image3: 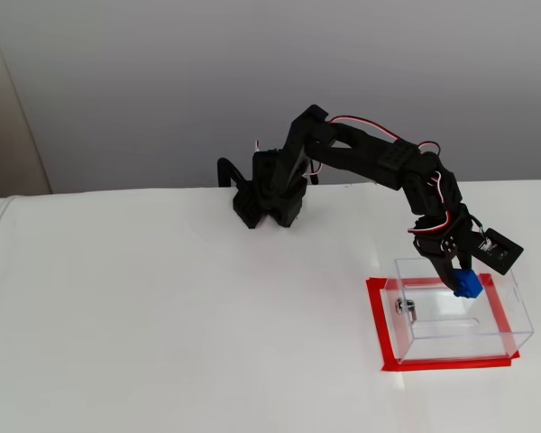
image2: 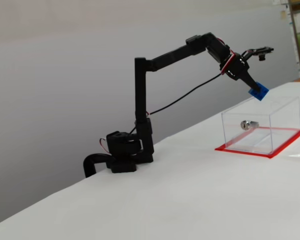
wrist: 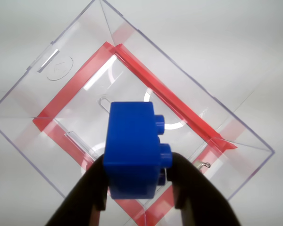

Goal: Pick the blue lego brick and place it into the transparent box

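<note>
1. No text, brand, number or sign can be read in any of the views.
2. In the wrist view, a faint oval embossed mark sits on one wall of the transparent box; any lettering in it is too faint to make out.

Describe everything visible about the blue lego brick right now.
The blue lego brick is small, glossy bright-blue plastic, blocky, with round studs on one face pointing right in the wrist view. It is clamped between the end effector's two black fingers, touching nothing else. It hangs tilted above the open top of the transparent box, near the rim in a fixed view, not yet inside.
</note>
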`<action>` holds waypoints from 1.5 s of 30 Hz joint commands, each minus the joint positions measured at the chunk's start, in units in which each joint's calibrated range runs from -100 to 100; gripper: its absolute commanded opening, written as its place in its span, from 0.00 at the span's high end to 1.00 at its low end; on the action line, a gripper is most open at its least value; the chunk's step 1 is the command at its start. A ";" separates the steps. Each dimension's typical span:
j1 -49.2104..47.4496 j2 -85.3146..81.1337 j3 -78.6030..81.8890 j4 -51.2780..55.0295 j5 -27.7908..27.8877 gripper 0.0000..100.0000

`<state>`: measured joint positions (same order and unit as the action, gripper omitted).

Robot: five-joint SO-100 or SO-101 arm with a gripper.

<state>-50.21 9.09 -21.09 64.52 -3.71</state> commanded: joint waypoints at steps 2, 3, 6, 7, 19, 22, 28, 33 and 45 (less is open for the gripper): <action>-0.03 -0.99 -3.86 -1.51 -0.36 0.91; 0.05 -0.99 -3.86 -1.51 -0.36 0.91; 0.05 -0.99 -3.86 -1.51 -0.36 0.88; 0.05 -0.99 -3.86 -1.51 -0.36 0.86; -0.03 -1.33 -3.95 -1.51 -0.36 0.82; -0.03 -1.41 -3.95 -1.51 -0.36 0.82; -0.03 -1.58 -3.95 -1.51 -0.36 0.82; -0.03 -1.84 -3.95 -1.51 0.01 0.82; 0.27 -5.57 -3.05 -1.51 0.16 0.99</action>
<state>-50.21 8.50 -21.09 64.52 -3.71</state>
